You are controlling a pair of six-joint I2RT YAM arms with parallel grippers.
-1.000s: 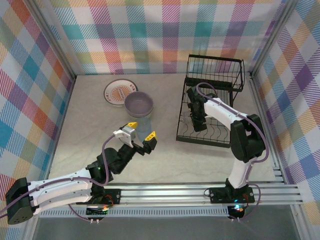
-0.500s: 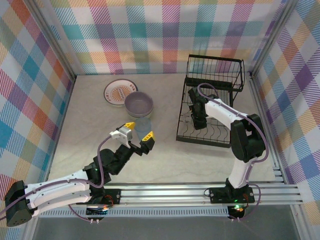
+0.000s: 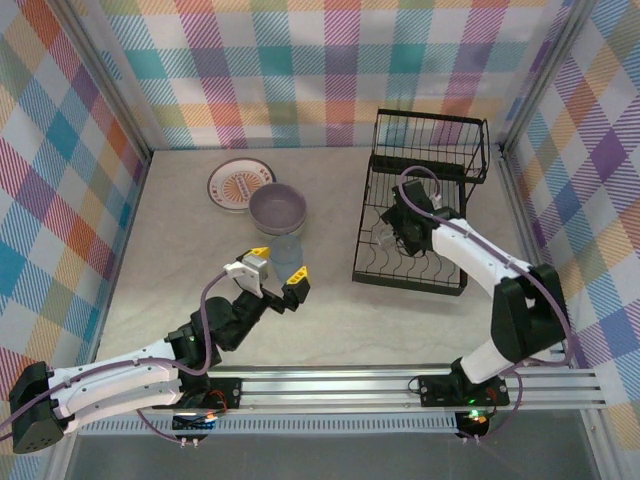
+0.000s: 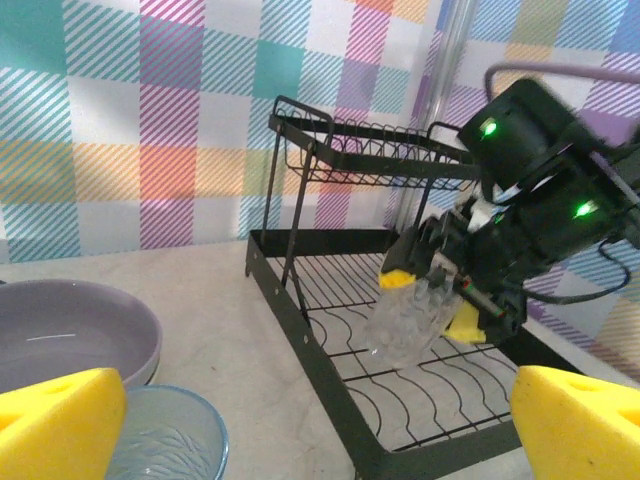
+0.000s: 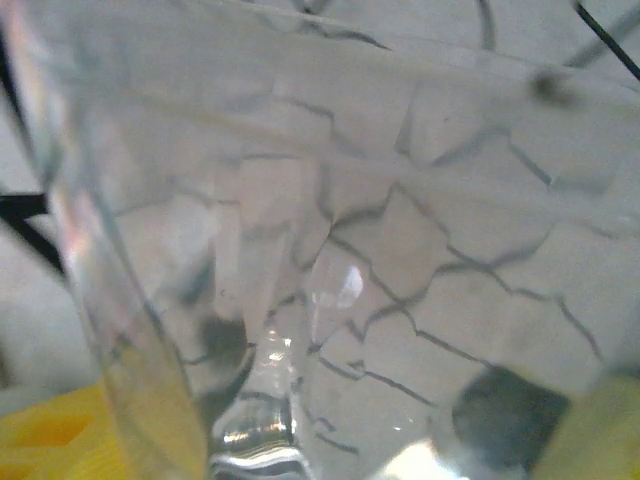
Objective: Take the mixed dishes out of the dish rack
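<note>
My right gripper [image 3: 397,228] is shut on a clear faceted glass tumbler [image 3: 387,233], held tilted just above the lower tray of the black wire dish rack [image 3: 430,140]. In the left wrist view the tumbler [image 4: 405,322] hangs between the right gripper's yellow pads [image 4: 398,279] over the rack's tray [image 4: 330,330]. Seen from the right wrist, the glass [image 5: 330,230] is pressed close between the fingers. My left gripper [image 3: 276,271] is open and empty over the table, left of the rack. The sunburst plate and the lavender bowl are in view.
The sunburst plate [image 3: 240,183] lies at the back left. The lavender bowl [image 3: 277,207] sits beside it, with a bluish translucent vessel [image 3: 284,247] just in front, close to my left fingers. The rack's raised upper basket [image 4: 390,160] stands behind the tumbler.
The right arm has swung its elbow out to the right and tipped the tumbler up off the tray. The left gripper has barely shifted.
</note>
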